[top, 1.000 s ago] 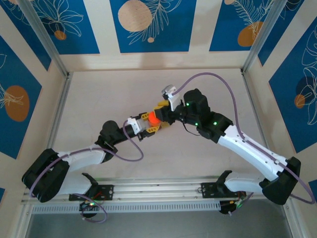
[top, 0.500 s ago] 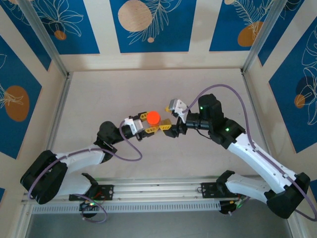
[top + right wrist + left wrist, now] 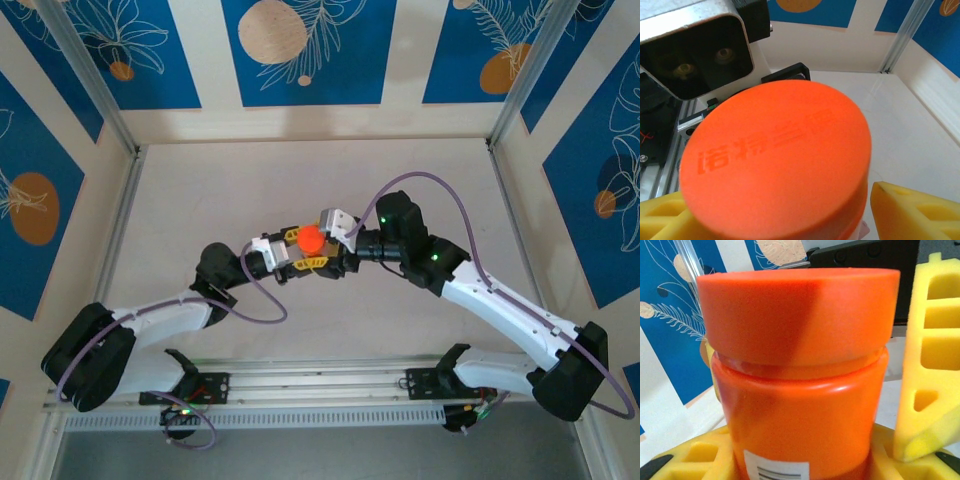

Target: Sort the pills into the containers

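Note:
An orange cylindrical bottle (image 3: pixel 311 238) with an orange cap (image 3: pixel 775 160) is held upright above the table's middle. My left gripper (image 3: pixel 303 256) is shut on its body, with the yellow fingers (image 3: pixel 685 460) low on either side of the label. My right gripper (image 3: pixel 334 250) comes in from the right at cap height. Its jaws stand apart around the cap, and a sliver of table shows between the cap and the right-hand finger (image 3: pixel 915 210). The other finger (image 3: pixel 935 355) rises beside the bottle in the left wrist view. The pills and the containers are hidden.
The beige table (image 3: pixel 200 190) is walled by blue and cream panels, with aluminium posts (image 3: pixel 520 100) at the back corners. Both arms meet at the centre, and purple cables (image 3: pixel 440 190) arch over them. A rail (image 3: pixel 320 385) runs along the near edge.
The right gripper let go at the bottle's top, drew back to the right with its jaws opening, then returned to the cap. The left gripper kept the bottle nearly still.

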Controlling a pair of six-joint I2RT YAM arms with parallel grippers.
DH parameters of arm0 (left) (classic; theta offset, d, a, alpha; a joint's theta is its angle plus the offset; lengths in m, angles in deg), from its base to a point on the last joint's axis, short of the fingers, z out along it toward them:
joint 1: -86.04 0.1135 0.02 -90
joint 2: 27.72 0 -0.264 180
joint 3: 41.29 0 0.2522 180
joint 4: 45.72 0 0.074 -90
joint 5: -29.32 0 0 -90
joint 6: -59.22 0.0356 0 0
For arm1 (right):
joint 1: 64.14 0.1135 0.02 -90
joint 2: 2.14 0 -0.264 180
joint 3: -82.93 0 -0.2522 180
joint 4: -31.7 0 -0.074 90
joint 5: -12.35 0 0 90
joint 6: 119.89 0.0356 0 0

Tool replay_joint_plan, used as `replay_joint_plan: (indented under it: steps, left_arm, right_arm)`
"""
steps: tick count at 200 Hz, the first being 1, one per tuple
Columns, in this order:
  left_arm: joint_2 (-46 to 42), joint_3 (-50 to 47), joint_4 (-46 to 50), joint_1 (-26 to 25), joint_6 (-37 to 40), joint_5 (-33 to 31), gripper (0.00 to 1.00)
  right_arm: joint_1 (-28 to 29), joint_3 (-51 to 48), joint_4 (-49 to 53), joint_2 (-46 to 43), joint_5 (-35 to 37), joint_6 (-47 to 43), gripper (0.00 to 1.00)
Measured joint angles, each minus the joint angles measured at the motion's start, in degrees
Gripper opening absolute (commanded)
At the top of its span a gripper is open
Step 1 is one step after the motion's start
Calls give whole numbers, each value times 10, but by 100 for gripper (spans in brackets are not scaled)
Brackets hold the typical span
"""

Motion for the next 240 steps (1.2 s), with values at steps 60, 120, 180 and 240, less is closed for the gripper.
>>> replay_joint_plan:
  steps: [60,120,180,240]
  left_arm:
    - [7,0,16,0,3,2,0]
    - [7,0,35,0,7,2,0]
    - [6,0,51,-2,16,7,0]
    - [-13,8,112,1,20,-23,0]
  right_arm:
    - [24,53,57,7,38,-35,69]
    - [30,75,132,7,61,-72,64]
    - [40,90,139,34,73,-78,52]
    - [42,103,155,36,95,-94,3]
